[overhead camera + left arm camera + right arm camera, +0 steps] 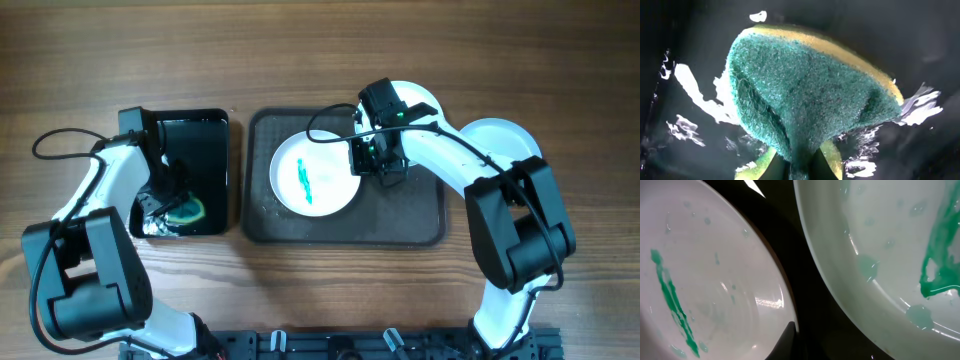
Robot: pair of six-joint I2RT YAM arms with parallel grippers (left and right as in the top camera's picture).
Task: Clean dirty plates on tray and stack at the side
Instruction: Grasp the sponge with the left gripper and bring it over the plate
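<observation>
A white plate (pixel 325 190) with a green smear lies on the black tray (pixel 420 215). My right gripper (pixel 372 165) is at its right rim. In the right wrist view a finger (pixel 790 337) lies over that plate's (pixel 715 280) rim, shut on it. A second green-smeared plate (pixel 880 255) lies beside it, at the tray's far right corner (pixel 420 98). My left gripper (pixel 170 195) is in the black basin (pixel 200 125), shut on a green and yellow sponge (pixel 810 90), pinched at its lower end (pixel 802 165).
A clean-looking white plate (pixel 500 135) sits on the wooden table right of the tray. The basin holds water with white glints of light. The sponge also shows in the overhead view (pixel 187 209) at the basin's near end.
</observation>
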